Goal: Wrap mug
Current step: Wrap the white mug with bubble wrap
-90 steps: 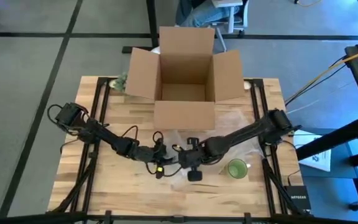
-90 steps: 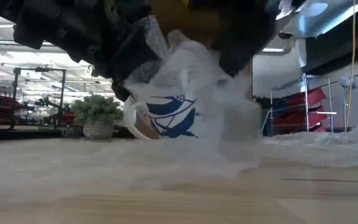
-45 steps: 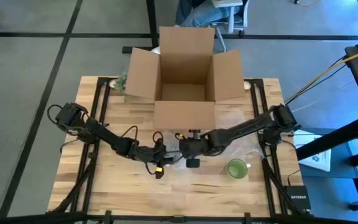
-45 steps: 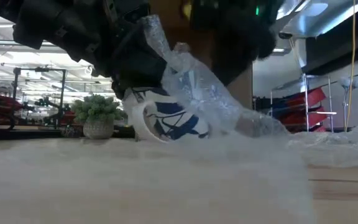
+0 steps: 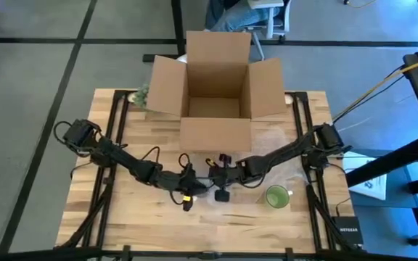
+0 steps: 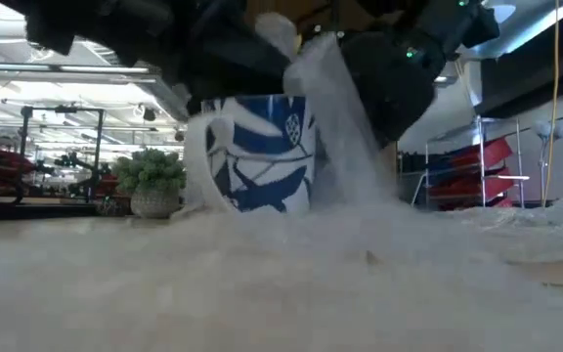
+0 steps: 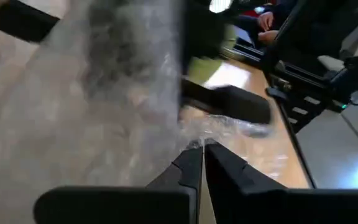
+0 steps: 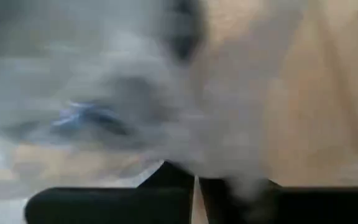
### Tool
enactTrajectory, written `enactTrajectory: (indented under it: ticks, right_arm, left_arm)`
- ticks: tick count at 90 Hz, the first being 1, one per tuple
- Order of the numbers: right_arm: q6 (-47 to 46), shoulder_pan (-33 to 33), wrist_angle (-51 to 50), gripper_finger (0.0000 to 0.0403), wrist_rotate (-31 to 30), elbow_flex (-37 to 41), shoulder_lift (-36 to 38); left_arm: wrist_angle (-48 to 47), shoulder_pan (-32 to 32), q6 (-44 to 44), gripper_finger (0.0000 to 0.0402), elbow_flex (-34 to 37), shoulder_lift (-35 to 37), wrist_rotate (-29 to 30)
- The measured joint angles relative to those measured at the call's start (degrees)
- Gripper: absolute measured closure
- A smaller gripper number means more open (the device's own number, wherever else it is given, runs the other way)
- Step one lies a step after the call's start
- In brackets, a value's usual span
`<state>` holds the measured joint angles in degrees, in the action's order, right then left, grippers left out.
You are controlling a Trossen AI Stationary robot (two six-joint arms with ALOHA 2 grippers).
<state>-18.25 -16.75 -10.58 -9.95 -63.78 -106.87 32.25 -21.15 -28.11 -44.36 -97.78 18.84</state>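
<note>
On table, upright mug (image 6: 254, 152), bubble wrap (image 6: 350, 137) alongside

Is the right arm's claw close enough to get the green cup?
Probably yes. The green cup stands on bare table just beside the right arm, nothing in between. But the right claw is shut on the bubble wrap by the mug, so it would have to let go first.

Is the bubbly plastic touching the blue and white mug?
Touching. The low view shows the bubble wrap draped against the side of the mug, no gap between them.
</note>
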Motion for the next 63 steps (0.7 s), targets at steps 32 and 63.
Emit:
enactTrajectory:
  ticks: [32, 63]
  right_arm:
    - [-0.51, 0.21, -10.97, 0.04, -1.31, -0.19, 7.27]
    - [-0.01, 0.21, -9.0, 0.04, 1.02, -0.21, 14.05]
  left_arm:
    - [-5.34, 0.54, -0.46, 0.0401, -0.22, 0.14, 0.22]
    - [-5.61, -0.23, 0.04, 0.0402, 0.22, -0.37, -0.69]
